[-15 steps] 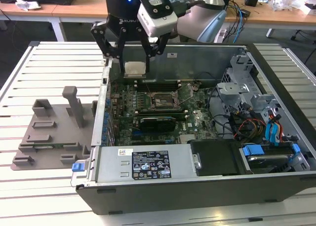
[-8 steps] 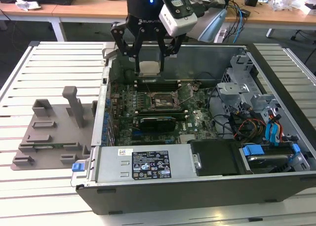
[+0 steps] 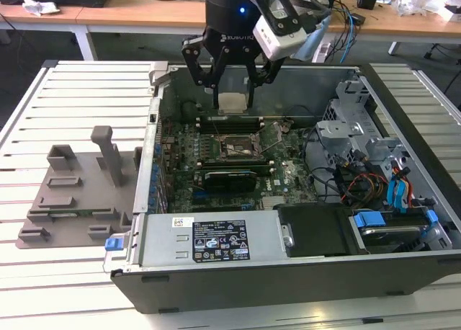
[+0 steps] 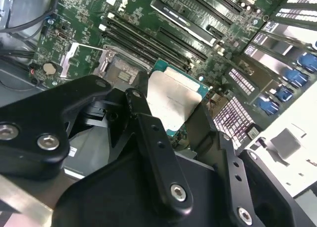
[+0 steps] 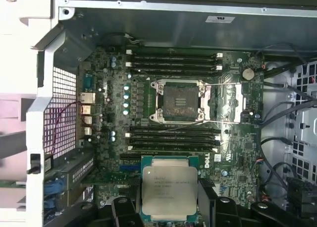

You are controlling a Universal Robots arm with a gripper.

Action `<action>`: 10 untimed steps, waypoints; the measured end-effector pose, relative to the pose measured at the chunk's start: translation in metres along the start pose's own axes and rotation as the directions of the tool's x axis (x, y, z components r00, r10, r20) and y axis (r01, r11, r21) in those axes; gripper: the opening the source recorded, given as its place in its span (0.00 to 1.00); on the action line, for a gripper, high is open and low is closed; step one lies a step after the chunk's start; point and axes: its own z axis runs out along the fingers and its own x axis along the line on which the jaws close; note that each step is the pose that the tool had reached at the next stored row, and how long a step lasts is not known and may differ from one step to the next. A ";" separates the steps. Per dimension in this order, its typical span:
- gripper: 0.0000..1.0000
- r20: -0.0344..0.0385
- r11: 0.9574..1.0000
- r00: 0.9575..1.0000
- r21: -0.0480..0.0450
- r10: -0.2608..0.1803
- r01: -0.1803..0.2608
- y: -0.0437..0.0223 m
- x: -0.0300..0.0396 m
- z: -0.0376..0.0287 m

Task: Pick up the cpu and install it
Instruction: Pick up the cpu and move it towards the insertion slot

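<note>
My gripper (image 3: pixel 233 92) hangs above the open computer case, shut on the cpu (image 3: pixel 233 101), a flat square chip with a silver top. The same cpu (image 5: pixel 169 191) shows between the black fingers (image 5: pixel 123 209) in the first wrist view, and as a tilted silver square (image 4: pixel 173 95) in the second wrist view. The open motherboard socket (image 5: pixel 178 102) with its raised metal frame lies below the chip, between two banks of memory slots. In the exterior view the socket (image 3: pixel 238 144) sits in the middle of the green board, below and slightly nearer than the held chip.
The case walls (image 3: pixel 155 121) surround the motherboard. A grey plastic tray (image 3: pixel 75 200) with upright posts rests on the slatted table at the exterior view's left. Drive cages and cables (image 3: pixel 367 171) fill the case's right part. A power supply (image 3: pixel 216 240) lies along the near side.
</note>
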 end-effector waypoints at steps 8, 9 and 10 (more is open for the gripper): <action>0.55 -0.002 1.000 1.000 0.000 0.000 0.000 0.0003 -0.0134 0.0108; 0.55 -0.002 1.000 1.000 0.000 0.000 0.000 0.0003 -0.0141 0.0115; 0.55 -0.002 1.000 1.000 0.000 0.000 0.000 0.0003 -0.0158 0.0130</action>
